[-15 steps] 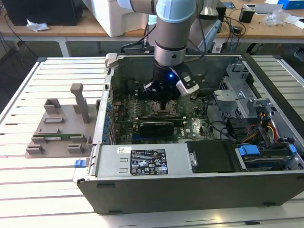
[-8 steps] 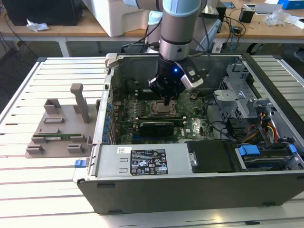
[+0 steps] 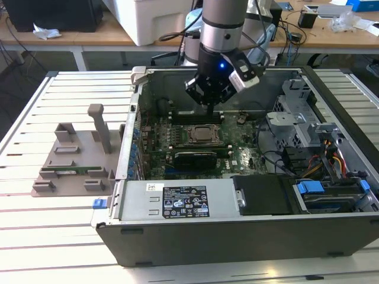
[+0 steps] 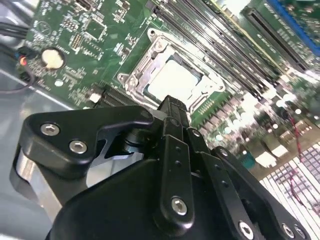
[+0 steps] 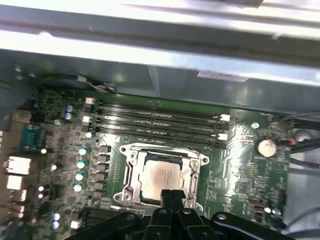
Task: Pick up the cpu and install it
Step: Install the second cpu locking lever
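While the end effector (image 3: 211, 105) hung inside the open computer case (image 3: 249, 236) on the bench (image 3: 59, 236), its fingers (image 4: 172, 112) were pressed together and held nothing. Just below them, the cpu (image 5: 162, 178) lay flat in the motherboard's socket (image 5: 131, 150), beside the memory slots (image 5: 155, 120), in both wrist views.

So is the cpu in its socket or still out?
In. The cpu lies flat inside the socket frame on the motherboard, with the gripper just above it.
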`<state>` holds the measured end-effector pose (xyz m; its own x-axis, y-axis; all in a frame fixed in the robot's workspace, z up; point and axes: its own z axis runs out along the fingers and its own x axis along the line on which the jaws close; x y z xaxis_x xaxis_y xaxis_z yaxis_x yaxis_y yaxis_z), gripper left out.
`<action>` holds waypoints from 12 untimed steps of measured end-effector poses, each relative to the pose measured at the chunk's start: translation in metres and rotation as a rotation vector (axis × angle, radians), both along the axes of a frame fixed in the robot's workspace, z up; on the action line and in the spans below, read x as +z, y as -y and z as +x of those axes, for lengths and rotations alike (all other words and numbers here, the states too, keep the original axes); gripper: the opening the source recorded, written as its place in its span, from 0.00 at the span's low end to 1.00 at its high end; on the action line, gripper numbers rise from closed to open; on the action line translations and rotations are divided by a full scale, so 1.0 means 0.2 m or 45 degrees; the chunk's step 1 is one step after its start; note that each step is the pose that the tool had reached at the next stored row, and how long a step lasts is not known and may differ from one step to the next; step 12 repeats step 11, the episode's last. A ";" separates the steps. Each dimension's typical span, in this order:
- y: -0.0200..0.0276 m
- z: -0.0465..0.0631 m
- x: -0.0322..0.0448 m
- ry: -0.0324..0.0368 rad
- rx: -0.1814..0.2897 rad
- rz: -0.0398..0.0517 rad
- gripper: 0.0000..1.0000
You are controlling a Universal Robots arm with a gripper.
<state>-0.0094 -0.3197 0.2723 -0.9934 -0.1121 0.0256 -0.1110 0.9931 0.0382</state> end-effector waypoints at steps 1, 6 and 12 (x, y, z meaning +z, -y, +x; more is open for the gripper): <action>0.000 0.00 0.019 -0.0001 0.000 0.000 0.11; 0.000 0.00 0.034 0.0000 0.000 0.000 0.11; 0.000 0.00 0.034 0.0000 0.000 0.000 0.11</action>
